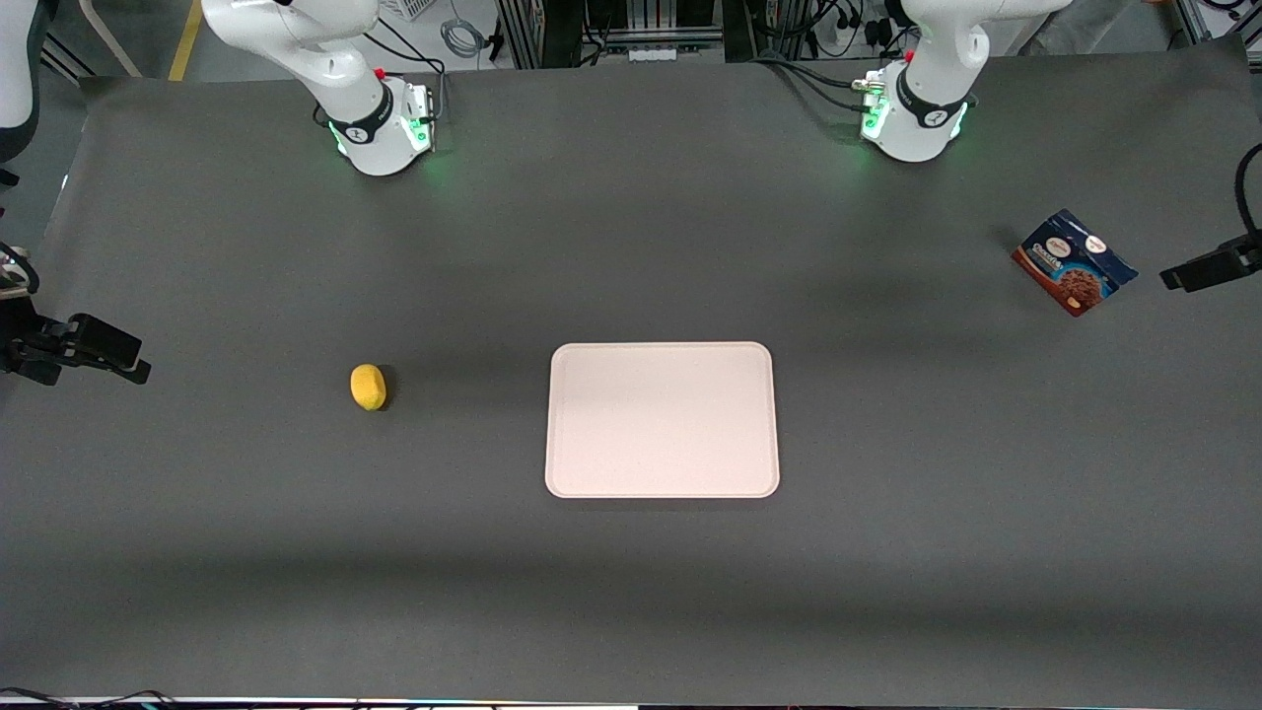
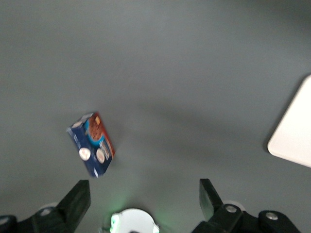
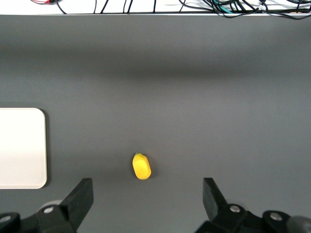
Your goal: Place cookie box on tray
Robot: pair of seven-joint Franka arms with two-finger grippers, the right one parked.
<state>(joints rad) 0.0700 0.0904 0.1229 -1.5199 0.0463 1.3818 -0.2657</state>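
The cookie box [image 1: 1075, 261], a small dark blue carton with a brown cookie picture and a red edge, lies flat on the grey table toward the working arm's end. The pale pinkish-beige tray [image 1: 661, 419] lies bare near the table's middle, nearer the front camera than the box. In the left wrist view my gripper [image 2: 144, 191] is open and empty, hanging high above the table. The cookie box [image 2: 92, 143] lies well below it and apart from the fingers. One corner of the tray [image 2: 296, 136] also shows there. My gripper is at the right edge of the front view.
A small yellow rounded lump [image 1: 368, 387] lies beside the tray toward the parked arm's end, and also shows in the right wrist view [image 3: 141, 166]. Dark grippers show at both table ends, one [image 1: 1213, 264] close beside the cookie box. The arm bases [image 1: 917, 118] stand farthest from the front camera.
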